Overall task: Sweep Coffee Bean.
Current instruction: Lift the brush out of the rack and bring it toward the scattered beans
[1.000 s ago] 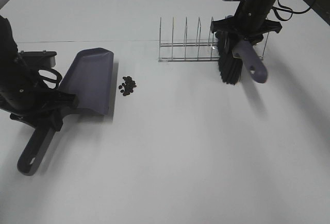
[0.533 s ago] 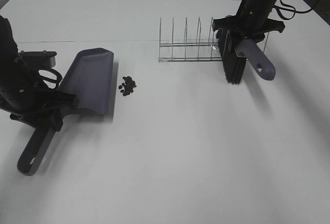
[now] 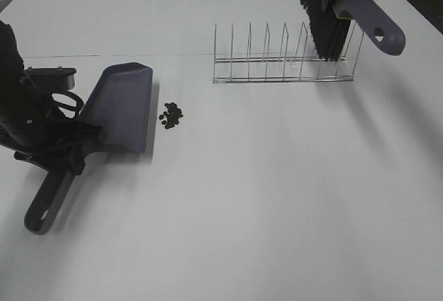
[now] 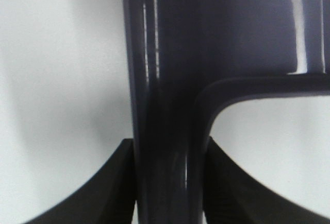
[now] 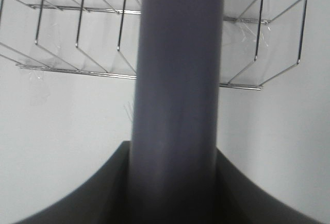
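The coffee beans (image 3: pixel 172 114) lie in a small dark cluster on the white table, just right of the dustpan's blade. The dark purple dustpan (image 3: pixel 121 106) lies flat on the table. My left gripper (image 3: pixel 69 154) is shut on its handle (image 4: pixel 165 105), with the fingers (image 4: pixel 111 188) on both sides. My right gripper (image 5: pixel 172 183) is shut on the purple handle (image 5: pixel 178 80) of the brush. It holds the brush's black bristles (image 3: pixel 325 17) high above the right end of the wire rack, far from the beans. The right gripper is mostly cut off by the top edge of the exterior view.
A wire rack (image 3: pixel 284 62) with several upright dividers stands on the table at the back right; it also shows in the right wrist view (image 5: pixel 77 44). A thin seam line (image 3: pixel 138 55) crosses the table behind the dustpan.
My right gripper has lifted the brush up and back from beside the rack's right end to well above it. The dustpan, left gripper and beans have stayed put.
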